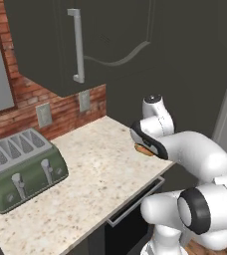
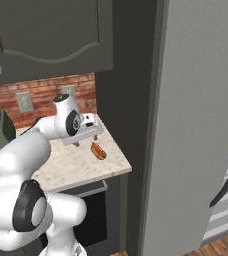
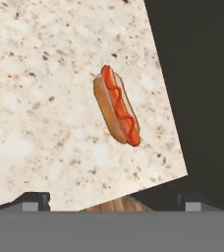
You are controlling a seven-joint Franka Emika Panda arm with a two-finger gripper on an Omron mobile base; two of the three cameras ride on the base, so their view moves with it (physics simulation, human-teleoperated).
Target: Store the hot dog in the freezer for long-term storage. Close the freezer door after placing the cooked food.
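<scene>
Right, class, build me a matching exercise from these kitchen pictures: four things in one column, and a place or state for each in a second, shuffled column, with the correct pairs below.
Things
1. hot dog
2. toaster
3. gripper
4. cabinet handle

Places or states
A. green, at the counter's left end by the brick wall
B. open, above the counter, holding nothing
C. lying on the speckled counter near its corner
D. pale vertical bar on a dark upper door

Pairs: 1-C, 2-A, 3-B, 4-D
</scene>
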